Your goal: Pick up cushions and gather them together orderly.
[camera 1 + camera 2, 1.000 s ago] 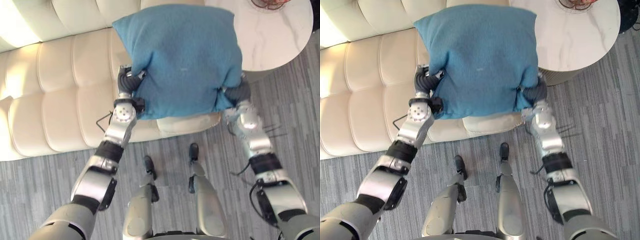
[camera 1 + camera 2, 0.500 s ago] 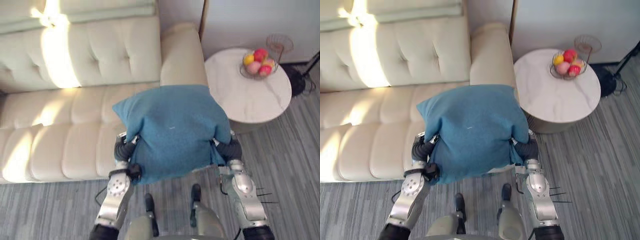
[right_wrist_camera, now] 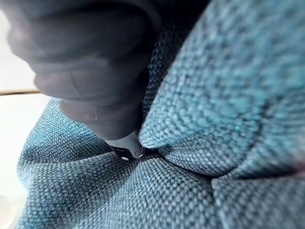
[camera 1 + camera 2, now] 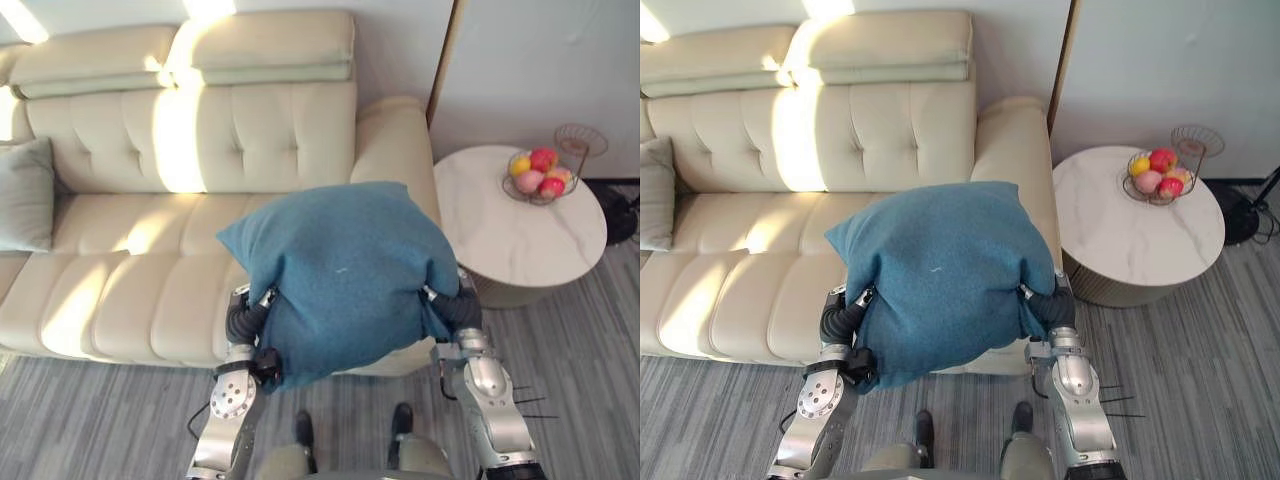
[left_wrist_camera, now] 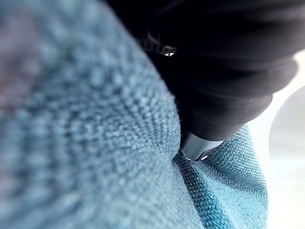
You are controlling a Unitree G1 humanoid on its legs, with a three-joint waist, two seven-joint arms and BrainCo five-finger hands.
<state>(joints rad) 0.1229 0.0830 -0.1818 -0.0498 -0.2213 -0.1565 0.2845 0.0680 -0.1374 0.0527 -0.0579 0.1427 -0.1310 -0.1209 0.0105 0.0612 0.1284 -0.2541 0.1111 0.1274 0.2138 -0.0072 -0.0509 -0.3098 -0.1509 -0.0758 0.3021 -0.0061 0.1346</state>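
Lower centre of the left eye view: left hand (image 4: pixel 246 322) and right hand (image 4: pixel 456 308) press into opposite sides of the blue cushion (image 4: pixel 345 275), which is held off the sofa (image 4: pixel 120 290) at its front edge. Both hands are sunk into the fabric, gripping it. Pickup is judged complete. Left to do: place it beside the grey cushion (image 4: pixel 24 195) at the upper left edge, close together.

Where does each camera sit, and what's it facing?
Left eye view: on the head, looking down at the blue cushion before the sofa; both arms show.
Right eye view: beside it, same scene.
Left wrist view: left wrist, pressed against the cushion; left hand shows.
Right wrist view: likewise, right hand.
All share the cushion.
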